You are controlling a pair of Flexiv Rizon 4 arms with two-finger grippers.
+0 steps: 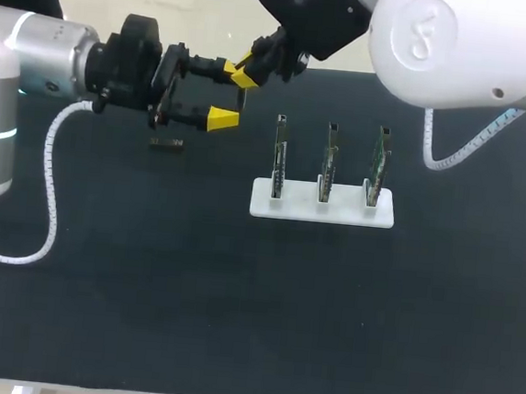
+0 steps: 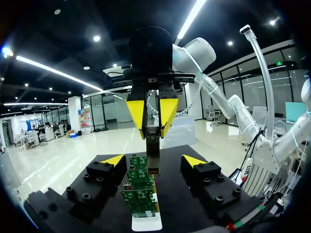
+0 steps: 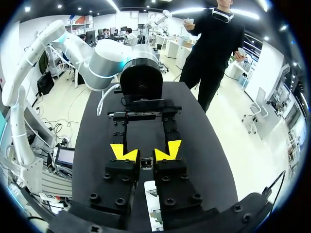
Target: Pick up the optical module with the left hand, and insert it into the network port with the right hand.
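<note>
The right gripper (image 3: 146, 154) is pinching the module (image 2: 153, 148) between narrowly set fingers, and the module is hanging down from its yellow tips. The left gripper (image 2: 154, 159) is facing it tip to tip with its fingers spread wide. The module's lower end is sitting in the gap between them, and whether it is touching either finger cannot be told.

Both grippers are meeting above the table (image 1: 233, 323) near its far edge. Three boards (image 1: 328, 161) are standing upright in a white stand (image 1: 322, 209) to the right of the grippers, and the nearest board is close but apart from them. A small dark part (image 1: 166, 142) is lying on the table under the left gripper. The left arm's white cable (image 1: 52, 188) is trailing over the table's left side. The stand is sitting well apart from the near edge.
</note>
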